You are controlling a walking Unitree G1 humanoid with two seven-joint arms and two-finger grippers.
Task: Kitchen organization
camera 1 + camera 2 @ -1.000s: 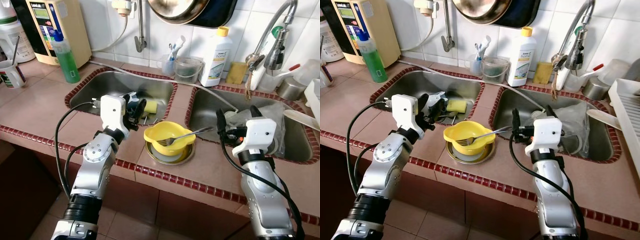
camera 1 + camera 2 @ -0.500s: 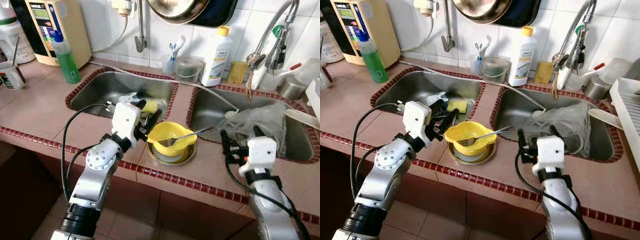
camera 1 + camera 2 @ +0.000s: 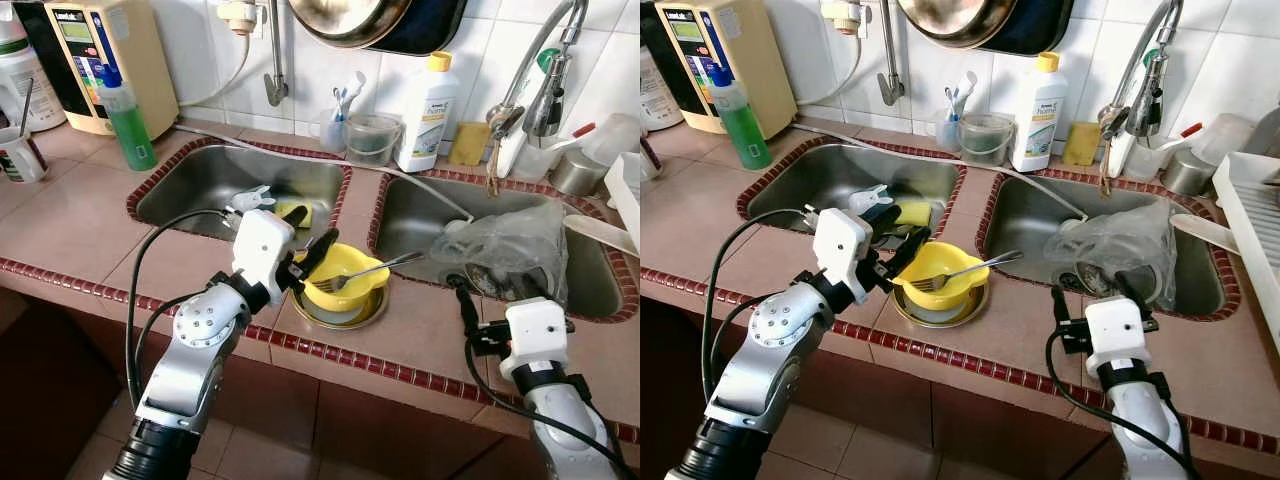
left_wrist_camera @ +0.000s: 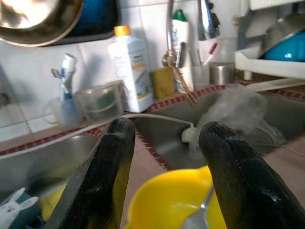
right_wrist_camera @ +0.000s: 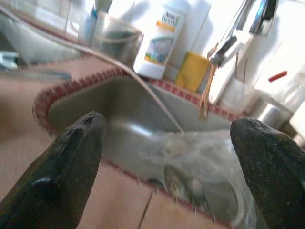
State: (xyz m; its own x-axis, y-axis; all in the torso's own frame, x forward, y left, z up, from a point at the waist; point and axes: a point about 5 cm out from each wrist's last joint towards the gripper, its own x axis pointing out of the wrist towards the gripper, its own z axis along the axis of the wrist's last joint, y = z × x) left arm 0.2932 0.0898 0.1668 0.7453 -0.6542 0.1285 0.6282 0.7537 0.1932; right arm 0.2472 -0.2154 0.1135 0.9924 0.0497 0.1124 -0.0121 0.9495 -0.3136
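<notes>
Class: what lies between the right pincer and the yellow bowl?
In the left eye view, only bare tiled counter separates the right pincer from the yellow bowl; its fork handle points that way.

The left hand (image 3: 308, 262) moved from over the left sink across to the yellow bowl (image 3: 341, 276), its fingers spread above the bowl's left side. The right hand (image 3: 1110, 296) drew back from the sink edge onto the desk (image 3: 420, 335), fingers wide apart.
</notes>
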